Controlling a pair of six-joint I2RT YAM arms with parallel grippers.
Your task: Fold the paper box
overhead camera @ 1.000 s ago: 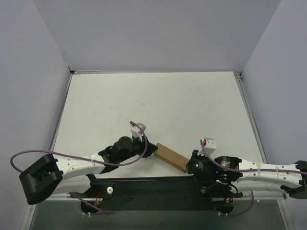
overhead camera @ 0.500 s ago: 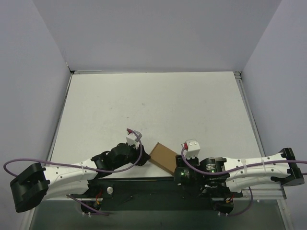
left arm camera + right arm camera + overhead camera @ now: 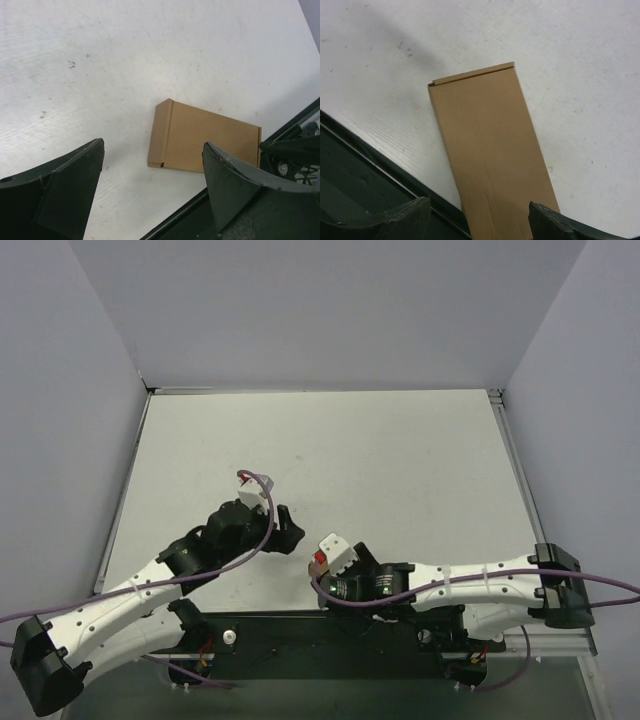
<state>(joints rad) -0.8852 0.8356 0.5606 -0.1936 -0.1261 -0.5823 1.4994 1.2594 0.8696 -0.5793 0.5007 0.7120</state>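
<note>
The paper box (image 3: 205,145) is a flat brown cardboard piece lying on the white table, close to its near edge. In the left wrist view it lies just ahead of my left gripper (image 3: 153,150), which is open and holds nothing. The right wrist view shows the paper box (image 3: 490,145) reaching in between the fingertips of my right gripper (image 3: 480,202). That gripper is open above it and apart from it. From the top view the box is hidden under the right wrist, and the left gripper (image 3: 287,536) sits just left of that spot.
A black rail (image 3: 165,225) runs along the table's near edge, right beside the box, and also shows as the black rail (image 3: 360,180) in the right wrist view. The white table (image 3: 350,450) spreads out behind both arms, with grey walls on three sides.
Both grippers have opened and let go of the box, which now lies flat. The left gripper has pulled back up and left. The right arm has swung left over the box.
</note>
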